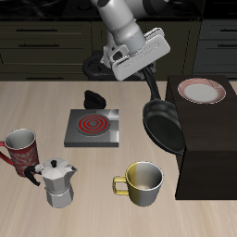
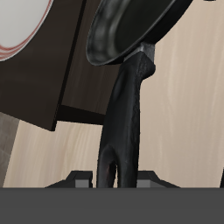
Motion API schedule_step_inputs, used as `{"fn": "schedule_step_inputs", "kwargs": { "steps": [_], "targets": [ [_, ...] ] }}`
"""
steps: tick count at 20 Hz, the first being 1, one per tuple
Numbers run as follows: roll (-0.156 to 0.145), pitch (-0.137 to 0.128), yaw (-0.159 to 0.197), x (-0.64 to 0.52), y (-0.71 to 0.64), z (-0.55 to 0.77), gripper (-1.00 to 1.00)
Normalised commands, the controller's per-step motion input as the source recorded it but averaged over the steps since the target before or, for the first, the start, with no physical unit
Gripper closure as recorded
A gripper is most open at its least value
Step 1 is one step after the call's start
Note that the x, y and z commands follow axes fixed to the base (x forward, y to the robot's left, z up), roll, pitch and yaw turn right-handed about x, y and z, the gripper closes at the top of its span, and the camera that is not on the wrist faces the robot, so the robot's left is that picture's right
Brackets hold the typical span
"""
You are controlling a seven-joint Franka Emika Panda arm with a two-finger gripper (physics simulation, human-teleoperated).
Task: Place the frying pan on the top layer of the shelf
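The black frying pan hangs tilted in the air beside the shelf, its round body low and its long handle running up into my gripper. My gripper is shut on the handle's end. In the wrist view the handle rises from between my fingers to the pan. The shelf is a large dark box with a flat top; the pan's rim hangs close against its side, below the level of the top. The shelf's dark side shows next to the pan.
A white plate with a red rim lies on the shelf's top, also visible as a plate in the wrist view. On the table stand a grey burner with red rings, a yellow mug, a moka pot, a red mug and a small black object.
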Motion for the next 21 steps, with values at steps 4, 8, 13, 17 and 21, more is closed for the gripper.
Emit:
{"fn": "schedule_step_inputs", "kwargs": {
  "steps": [4, 8, 13, 17, 21],
  "targets": [
    [0.028, 0.047, -0.003, 0.14, 0.15, -0.22, 1.0],
    [0.046, 0.049, 0.012, 0.05, 0.18, -0.22, 1.0],
    [0.05, 0.049, 0.063, 0.04, 0.3, -0.21, 1.0],
    [0.056, 0.036, 0.071, -0.01, 0.27, -0.11, 1.0],
    [0.067, 0.057, 0.084, 0.0, 0.36, -0.2, 1.0]
  ]
}}
